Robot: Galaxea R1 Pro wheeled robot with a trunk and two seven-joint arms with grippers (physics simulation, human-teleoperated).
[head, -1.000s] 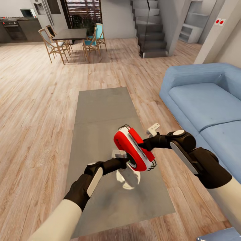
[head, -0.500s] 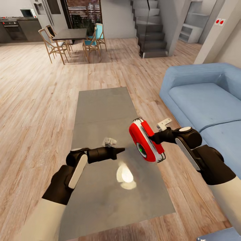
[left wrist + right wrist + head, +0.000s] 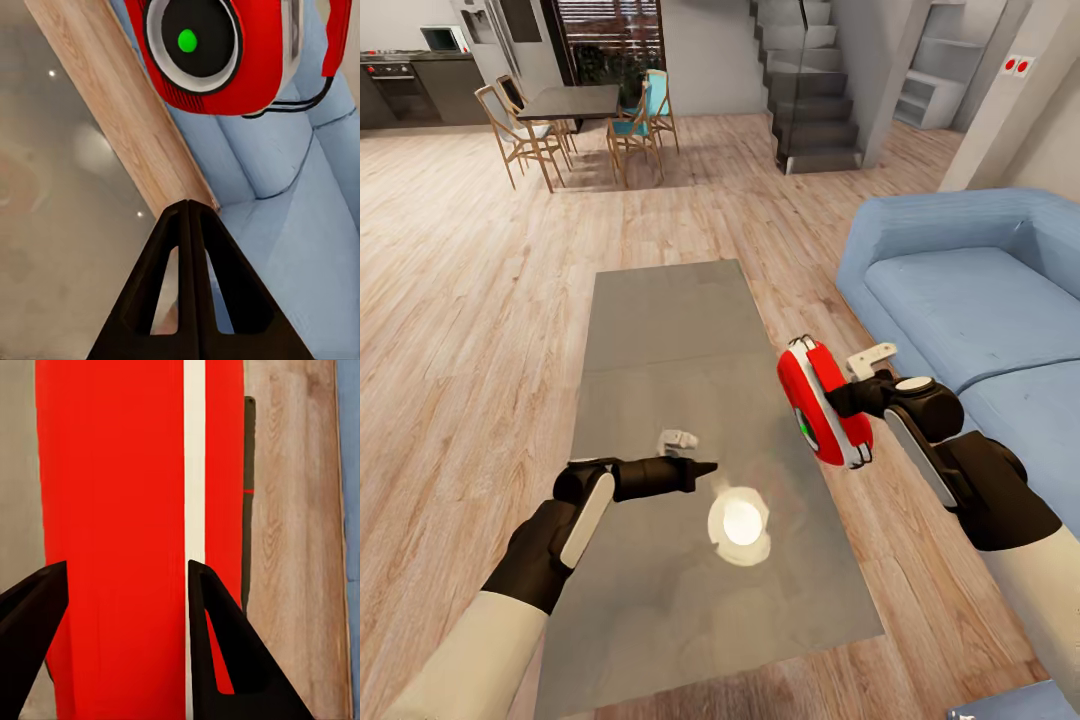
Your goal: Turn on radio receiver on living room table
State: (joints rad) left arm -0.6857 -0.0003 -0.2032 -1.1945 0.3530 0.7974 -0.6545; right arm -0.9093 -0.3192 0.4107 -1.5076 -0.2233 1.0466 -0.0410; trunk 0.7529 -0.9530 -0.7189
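Red radio receiver (image 3: 823, 402) in R fingers (image 3: 225, 637), above table (image 3: 660, 330); L fingers (image 3: 187, 247) closed, empty.

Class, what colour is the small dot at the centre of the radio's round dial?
Green, on the radio receiver, clearest in the left wrist view.

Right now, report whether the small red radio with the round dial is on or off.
Apparently on: the red radio's dial shows a green light.
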